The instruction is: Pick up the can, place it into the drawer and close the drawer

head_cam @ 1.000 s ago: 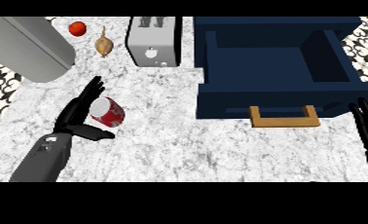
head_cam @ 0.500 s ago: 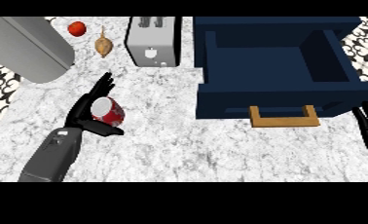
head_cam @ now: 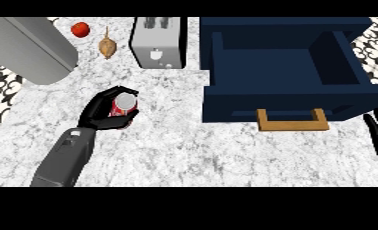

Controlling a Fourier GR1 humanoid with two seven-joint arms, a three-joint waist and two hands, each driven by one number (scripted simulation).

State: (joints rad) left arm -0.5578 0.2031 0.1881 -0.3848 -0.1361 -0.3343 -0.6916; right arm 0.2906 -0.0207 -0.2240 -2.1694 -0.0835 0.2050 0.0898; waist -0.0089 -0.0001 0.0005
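1. One can (head_cam: pixel 124 105), red with a silver top, is left of centre over the bench (head_cam: pixel 221 154). The lower body is hidden, so I can't tell if it's lifted or still on the surface.
2. The left hand (head_cam: pixel 98 114) is curled round the can, gripping it from the left and below. Its grey forearm runs in from the lower edge.
3. One navy drawer (head_cam: pixel 284 61) stands pulled open, well apart to the can's right. Its far right side is cut off by the frame.
4. One tan drawer handle (head_cam: pixel 291 122) is on the drawer's front.
5. The right hand (head_cam: pixel 371 133) shows only as a dark sliver at the right edge, mostly cut off. Can't tell if it's open or closed.
6. One toaster (head_cam: pixel 157 49) sits at the back of the bench, just left of the drawer.
7. One brown onion (head_cam: pixel 108 48) and one small red fruit (head_cam: pixel 80 29) are back left. The fruit's kind is hard to make out.
8. One big grey cylinder (head_cam: pixel 33 49) lies far left, partly cut off. Unclear what it is.
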